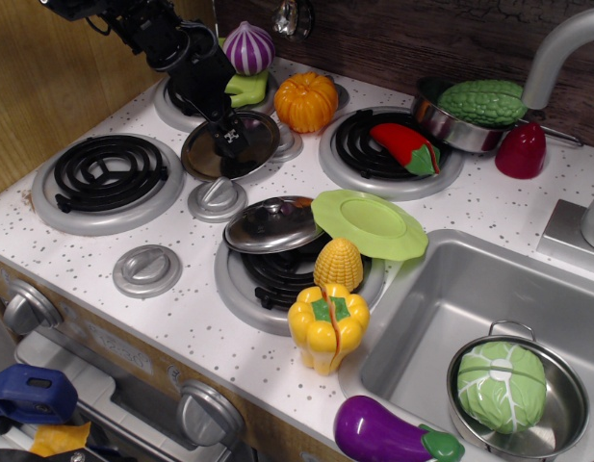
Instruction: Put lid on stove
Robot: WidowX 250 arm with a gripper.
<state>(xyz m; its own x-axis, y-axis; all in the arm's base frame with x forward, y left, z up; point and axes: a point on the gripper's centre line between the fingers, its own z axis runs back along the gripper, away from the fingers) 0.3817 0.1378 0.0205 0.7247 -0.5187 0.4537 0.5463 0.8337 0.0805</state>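
The lid (pixel 202 159), flat shiny steel, lies on the white speckled stove (pixel 94 245) between the back left burner and the centre, beside a grey knob (pixel 217 197). My gripper (pixel 230 141) reaches down from the upper left and its tips stand right on the lid's middle, hiding the small central knob. The fingers line up from this side, so I cannot tell whether they are closed on the knob. The front left coil burner (pixel 106 173) is bare.
A domed steel lid (pixel 273 224), a green plate (pixel 369 223) and a corn cob (pixel 338 264) crowd the front middle burner, with a yellow pepper (pixel 327 325) before it. A pumpkin (pixel 305 100) stands behind the lid. The sink (pixel 431 308) lies to the right.
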